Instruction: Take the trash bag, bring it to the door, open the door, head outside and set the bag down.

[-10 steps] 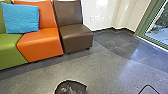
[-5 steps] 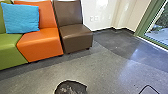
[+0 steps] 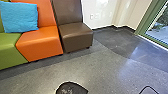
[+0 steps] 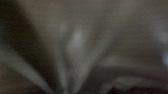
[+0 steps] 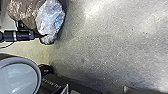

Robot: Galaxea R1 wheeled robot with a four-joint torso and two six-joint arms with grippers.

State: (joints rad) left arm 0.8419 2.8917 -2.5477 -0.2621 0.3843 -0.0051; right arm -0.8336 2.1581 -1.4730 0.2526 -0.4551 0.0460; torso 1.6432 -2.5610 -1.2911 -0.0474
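Orange, green and brown seats lined up in here, and a robot with a trash bag, lol. The left gripper has the bag, pinched at a gathered bit, with a little tuft poking out past the grip. Part of the plastic is clear and crinkly, the rest brownish and shiny. Can't tell whether the bag touches the floor. The left wrist view is a blur of grey-brown folds running together to a point. As for the right gripper, I honestly can't tell if it's open or closed.

Bag's right near the robot's own dark base, the bit with lettering on it, and a pale round-rimmed part is just beside that. There's a dark rounded lump low in the head view too, but I couldn't swear what it is.

Bright blue pillow is leaning on the backrests where the green and orange seats meet. Brown seat's at the end of the row, near a white wall with outlet plates. Past the wall's corner there's a green frame with glass, and pale ground outside.
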